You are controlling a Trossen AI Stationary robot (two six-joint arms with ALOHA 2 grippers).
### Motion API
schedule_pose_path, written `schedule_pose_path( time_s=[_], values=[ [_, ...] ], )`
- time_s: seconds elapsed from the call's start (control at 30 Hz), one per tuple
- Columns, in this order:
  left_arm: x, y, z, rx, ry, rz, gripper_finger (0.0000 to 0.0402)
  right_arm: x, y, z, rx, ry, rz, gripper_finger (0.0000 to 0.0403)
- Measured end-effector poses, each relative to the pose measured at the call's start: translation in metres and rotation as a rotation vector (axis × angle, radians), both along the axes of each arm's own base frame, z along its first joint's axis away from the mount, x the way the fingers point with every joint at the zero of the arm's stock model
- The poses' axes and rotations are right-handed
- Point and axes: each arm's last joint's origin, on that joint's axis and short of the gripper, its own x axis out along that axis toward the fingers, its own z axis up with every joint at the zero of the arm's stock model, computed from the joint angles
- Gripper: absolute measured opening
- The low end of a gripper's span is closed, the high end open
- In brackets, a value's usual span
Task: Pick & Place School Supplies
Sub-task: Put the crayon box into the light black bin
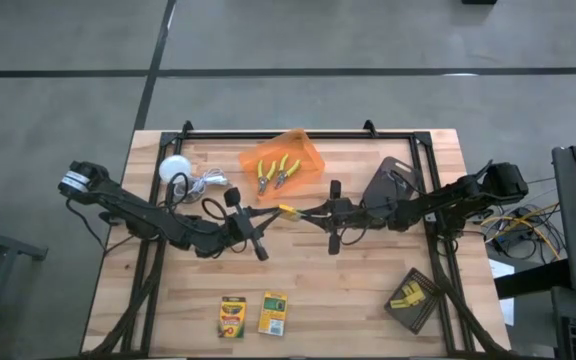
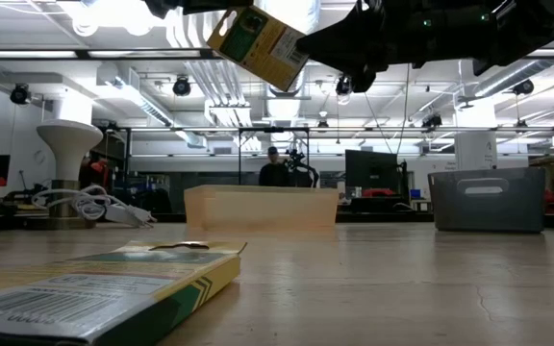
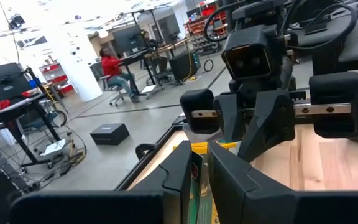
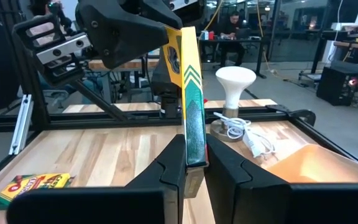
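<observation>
A crayon box (image 4: 190, 118) is up in the air over the middle of the table (image 1: 368, 310), held on edge between the two grippers. In the high view only a small yellow part of the crayon box (image 1: 286, 210) shows, with the left gripper (image 1: 268, 214) at its 9 o'clock side and the right gripper (image 1: 306, 212) at its 3 o'clock side. In the right wrist view the right fingers (image 4: 225, 171) are closed on the lower edge of the box, and the other gripper clamps its upper end. In the left wrist view the left fingers (image 3: 232, 180) are closed on the thin edge of the box too. In the low view the box (image 2: 258, 43) hangs tilted, high above the table.

Both arms stretch high toward the centre, the left one from 9 o'clock and the right one from 3 o'clock.

Two more boxes (image 1: 233, 317) lie flat side by side at 6 o'clock. Two pliers (image 1: 276, 172) lie in the orange bin (image 1: 308, 152) at 12 o'clock. Yellow blocks (image 1: 406, 297) rest on a dark tray (image 1: 420, 311) at 4 o'clock. A white lamp (image 1: 174, 168) with a cable stands at 10 o'clock.
</observation>
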Motion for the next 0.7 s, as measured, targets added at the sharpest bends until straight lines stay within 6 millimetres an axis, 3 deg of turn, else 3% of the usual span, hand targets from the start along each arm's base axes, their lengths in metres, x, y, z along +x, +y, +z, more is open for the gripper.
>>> schedule_pose_path(
  time_s=[0.7],
  values=[
    [-0.0001, 0.0002, -0.0003, -0.036, -0.018, 0.014, 0.0053, 0.0001, -0.0001, 0.0004, 0.001, -0.003, 0.0, 0.0038]
  ],
)
